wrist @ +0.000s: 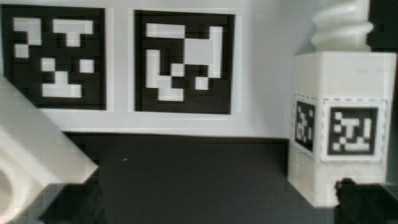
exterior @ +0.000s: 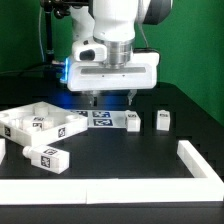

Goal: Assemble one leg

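Observation:
My gripper (exterior: pixel 112 99) hangs open and empty just above the table, over the marker board (exterior: pixel 100 118). A stubby white leg (exterior: pixel 133 121) with tag stickers lies on its side next to the board, below the finger on the exterior view's right. In the wrist view this leg (wrist: pixel 347 120) lies close to one dark fingertip (wrist: pixel 366 198), outside the gap. My gripper (wrist: pixel 210 205) has only bare black table between its fingers. A second leg (exterior: pixel 161 120) lies further to the exterior view's right. A third leg (exterior: pixel 47 157) lies near the front left.
The wide white tray-like panel (exterior: pixel 35 122) lies at the exterior view's left; its edge shows in the wrist view (wrist: pixel 36 150). A white L-shaped rail (exterior: pixel 196 160) borders the table's front and right. The marker board's tags (wrist: pixel 187 62) fill the wrist view's far side.

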